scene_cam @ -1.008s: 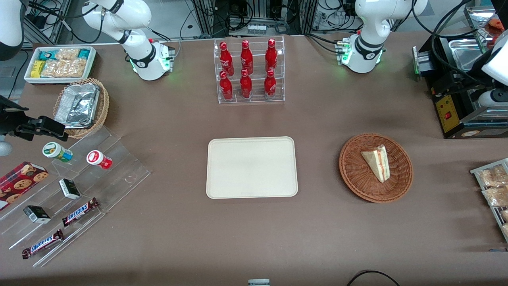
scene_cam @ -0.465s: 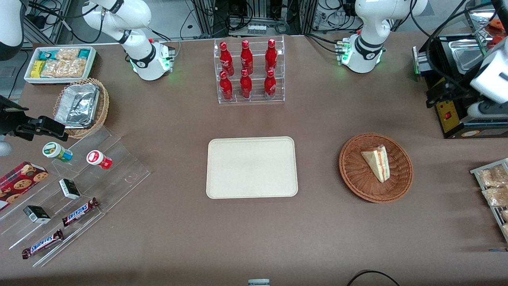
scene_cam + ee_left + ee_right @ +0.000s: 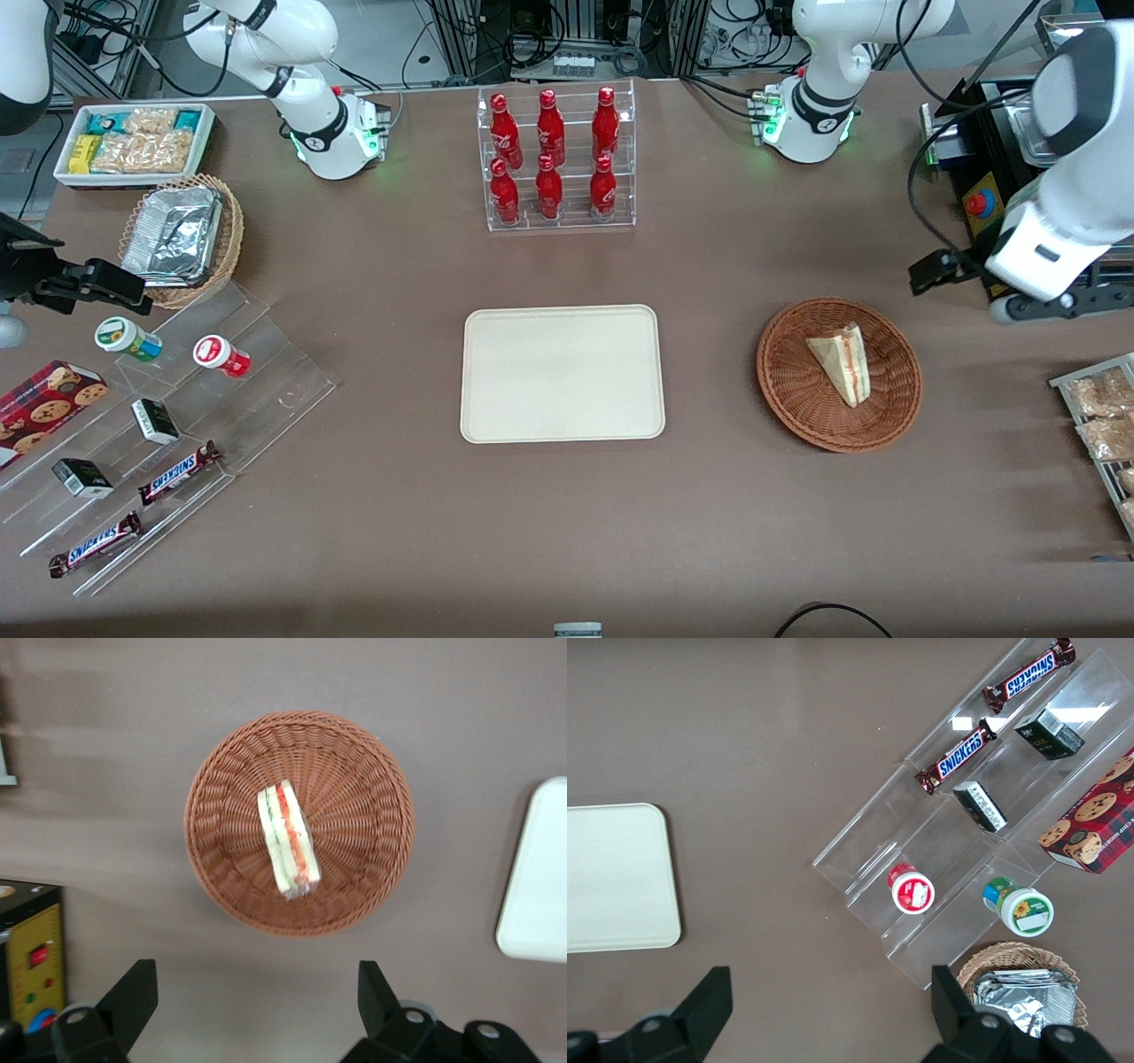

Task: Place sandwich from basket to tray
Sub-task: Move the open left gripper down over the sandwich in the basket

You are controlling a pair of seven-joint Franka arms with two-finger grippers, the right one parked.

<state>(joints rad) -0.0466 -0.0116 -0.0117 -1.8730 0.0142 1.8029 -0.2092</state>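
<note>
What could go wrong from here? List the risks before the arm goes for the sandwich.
1. The sandwich stands on a narrow edge, leaning in the basket; a slightly off grasp could tip it over.
2. Its clear wrap looks slippery, so it may slide out on the way to the tray.
3. The open gripper hangs above the basket; descending off-center could catch the wicker rim and shove the light basket.

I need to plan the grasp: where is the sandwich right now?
The sandwich lies in the basket, beside the tray toward the working arm's end of the table; the open gripper hovers above the basket.
</note>
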